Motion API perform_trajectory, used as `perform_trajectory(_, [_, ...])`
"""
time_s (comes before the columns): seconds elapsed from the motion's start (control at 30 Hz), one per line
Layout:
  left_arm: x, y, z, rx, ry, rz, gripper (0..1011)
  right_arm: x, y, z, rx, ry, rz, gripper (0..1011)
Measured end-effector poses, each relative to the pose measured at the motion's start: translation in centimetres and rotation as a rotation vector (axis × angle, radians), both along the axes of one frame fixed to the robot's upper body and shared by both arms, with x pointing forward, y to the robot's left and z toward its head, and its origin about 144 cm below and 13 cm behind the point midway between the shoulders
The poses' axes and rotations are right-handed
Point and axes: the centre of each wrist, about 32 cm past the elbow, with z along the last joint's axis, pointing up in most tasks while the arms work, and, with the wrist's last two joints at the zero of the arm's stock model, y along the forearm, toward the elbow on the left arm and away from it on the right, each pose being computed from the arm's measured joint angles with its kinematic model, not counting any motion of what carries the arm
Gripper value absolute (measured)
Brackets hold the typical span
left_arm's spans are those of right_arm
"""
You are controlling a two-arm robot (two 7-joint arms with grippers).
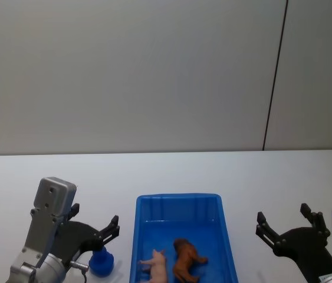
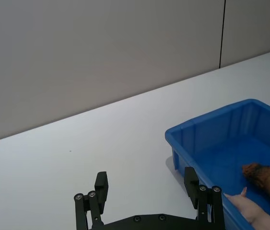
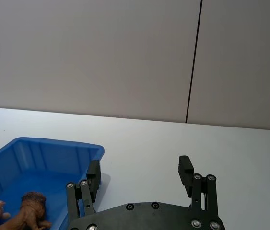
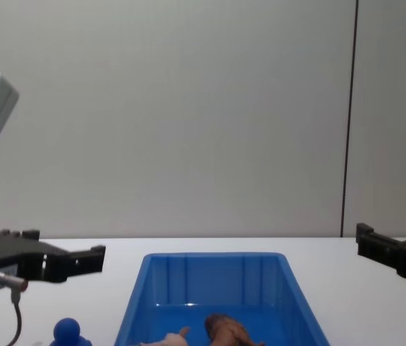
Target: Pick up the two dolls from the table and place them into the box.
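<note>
Both dolls are in the box [image 1: 177,201], which sits between the two tools. The pink doll [image 1: 157,263] is on the left tool's side, the brown doll [image 1: 186,259] just beside it on the right tool's side. Left tool [image 1: 95,217] has its fingers spread and empty, above the desk [image 1: 154,171]. Right tool [image 1: 282,217] likewise.

Bright, soft, even light, with a faint shadow on the table [image 2: 77,143] beside the box [image 2: 211,134], just ahead of the left hand [image 2: 146,184] — focus crisp throughout.
</note>
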Motion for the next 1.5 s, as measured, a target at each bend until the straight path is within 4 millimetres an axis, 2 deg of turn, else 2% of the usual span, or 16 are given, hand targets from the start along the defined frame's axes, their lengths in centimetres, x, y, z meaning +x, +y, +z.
perform_trajectory(0.87, [1.8, 1.6, -3.8, -0.012, 0.162, -0.038, 994, 0.0, 0.0, 0.0, 0.000, 0.000, -0.001, 1001])
perform_trajectory(1.2, [1.8, 1.9, -5.1, -0.024, 0.201, -0.042, 745, 0.0, 0.0, 0.0, -0.001, 0.000, -0.001, 1001])
perform_trajectory(1.27, [1.8, 2.0, -5.3, -0.026, 0.203, -0.043, 648, 0.0, 0.0, 0.0, -0.001, 0.000, -0.001, 1001])
perform_trajectory(1.37, [1.8, 2.0, -5.5, -0.029, 0.203, -0.046, 589, 0.0, 0.0, 0.0, -0.001, 0.000, -0.001, 1001])
perform_trajectory(1.5, [1.7, 2.1, -5.8, -0.033, 0.199, -0.049, 445, 0.0, 0.0, 0.0, -0.001, 0.000, -0.001, 1001])
